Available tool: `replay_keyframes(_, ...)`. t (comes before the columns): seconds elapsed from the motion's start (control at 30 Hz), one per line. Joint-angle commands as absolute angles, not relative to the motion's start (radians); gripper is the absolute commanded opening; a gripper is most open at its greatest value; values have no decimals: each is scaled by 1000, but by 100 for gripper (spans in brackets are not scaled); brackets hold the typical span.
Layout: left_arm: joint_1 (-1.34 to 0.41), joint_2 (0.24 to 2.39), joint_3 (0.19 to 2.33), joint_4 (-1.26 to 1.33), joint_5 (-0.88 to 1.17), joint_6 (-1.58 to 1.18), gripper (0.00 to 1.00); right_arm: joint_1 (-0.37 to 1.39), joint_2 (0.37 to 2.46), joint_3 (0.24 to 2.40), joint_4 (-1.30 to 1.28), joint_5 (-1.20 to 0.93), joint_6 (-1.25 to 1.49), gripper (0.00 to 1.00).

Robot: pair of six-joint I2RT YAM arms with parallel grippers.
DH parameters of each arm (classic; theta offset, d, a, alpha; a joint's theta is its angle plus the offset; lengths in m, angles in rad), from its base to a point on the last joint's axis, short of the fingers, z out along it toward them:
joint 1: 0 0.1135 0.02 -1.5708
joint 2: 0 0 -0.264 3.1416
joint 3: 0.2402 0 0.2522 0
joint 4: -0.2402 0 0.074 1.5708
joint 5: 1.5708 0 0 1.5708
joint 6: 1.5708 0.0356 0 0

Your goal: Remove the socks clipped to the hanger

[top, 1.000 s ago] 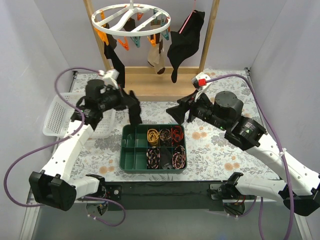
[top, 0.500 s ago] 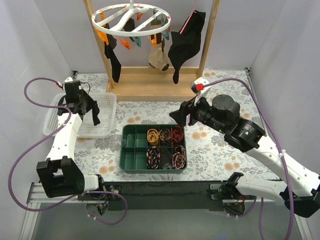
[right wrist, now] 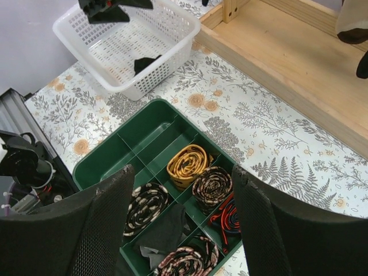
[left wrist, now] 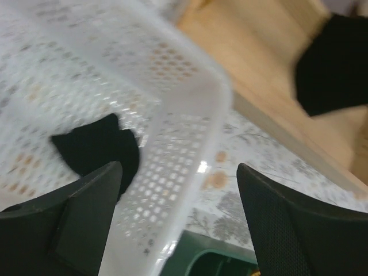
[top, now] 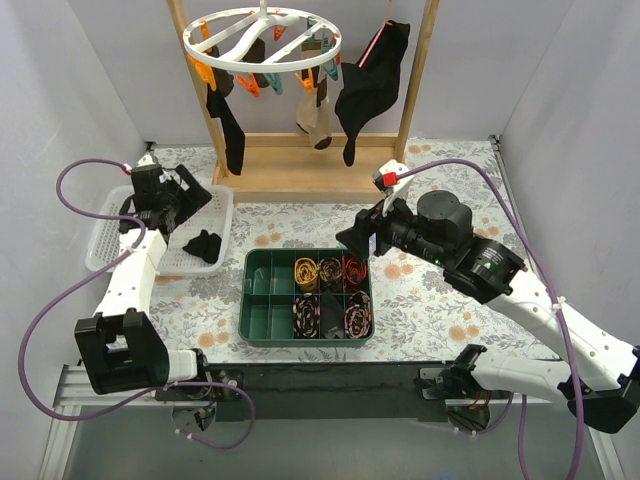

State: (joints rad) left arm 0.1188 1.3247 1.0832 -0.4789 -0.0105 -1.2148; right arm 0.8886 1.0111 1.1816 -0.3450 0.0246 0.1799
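At the left edge of the tabletop (top: 425, 300) stands a white basket (top: 108, 238). My left fingers (left wrist: 80, 218) hang over it, near its right wall. They are spread wide and there is nothing between them. Below them one black sock (top: 203, 245) lies crumpled on the floor of the basket, close to the right wall. It touches no finger.

At the far edge, in the middle, a wooden frame (top: 300, 170) carries the hanger (top: 240, 42). On the hanger's left side a long black sock (top: 229, 128) hangs from a peg. More to the right a tan sock (top: 315, 118) with a dark toe hangs also from a peg. To the right of the hanger a bigger black garment (top: 370, 90) with a pink strip hangs from the frame.

Near the middle of the near edge is a green tray (top: 243, 300). Its right compartments hold rolled bundles (top: 330, 292), and four left compartments have nothing inside.

My right fingers (right wrist: 98, 230) are above the tabletop, just beside the far right corner of the tray. They point toward the left and are also spread, gripping nothing. From the wrist view I see the tray and the basket between them.
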Motion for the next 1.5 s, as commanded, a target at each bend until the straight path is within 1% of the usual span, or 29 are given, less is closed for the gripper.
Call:
replay_keyframes(0.0,120,1239,1043,-139,360,-1150,79,890,1034,1190,-324,8,161,74)
replay_keyframes(0.07,112,1253,1035,-56,457,-1161,77,890,1042,1193,-321,8,156,74)
replay_keyframes(0.1,109,1267,1035,30,471,-1166,77,890,1051,1196,-321,8,153,74)
replay_keyframes(0.27,101,1285,996,291,494,-1166,77,891,1080,1221,-311,-29,140,74)
replay_keyframes(0.3,103,1289,983,396,500,-1164,78,890,1083,1224,-310,-32,141,74)
replay_keyframes(0.4,103,1330,962,570,541,-1169,79,890,1097,1235,-298,-48,137,74)
replay_keyframes(0.6,89,1477,1058,698,583,-1200,79,890,1109,1255,-291,-58,123,74)
replay_keyframes(0.8,69,1594,1150,727,551,-1149,79,890,1118,1253,-279,-58,117,74)
replay_keyframes(0.9,68,1655,1209,724,566,-1124,79,890,1129,1259,-278,-71,121,74)
replay_keyframes(0.97,67,1680,1244,719,563,-1115,77,890,1135,1261,-275,-77,129,74)
replay_keyframes(1.0,67,1693,1256,712,564,-1114,75,888,1137,1261,-273,-78,130,74)
replay_keyframes(1.1,67,1736,1293,709,586,-1115,64,890,1146,1267,-272,-84,140,74)
replay_keyframes(1.13,67,1747,1299,707,584,-1117,54,890,1147,1269,-272,-86,140,73)
replay_keyframes(1.23,67,1747,1304,722,609,-1144,36,890,1155,1267,-265,-83,144,74)
replay_keyframes(1.27,64,1746,1304,729,620,-1160,26,890,1161,1267,-265,-83,147,74)
replay_keyframes(1.3,63,1744,1304,732,627,-1167,19,891,1164,1269,-262,-81,149,74)
replay_keyframes(1.37,54,1735,1305,727,643,-1170,9,888,1175,1270,-256,-87,152,73)
replay_keyframes(1.43,46,1720,1305,712,655,-1184,3,890,1183,1272,-247,-89,156,74)
replay_keyframes(1.47,37,1709,1302,710,663,-1190,2,890,1190,1272,-242,-89,160,74)
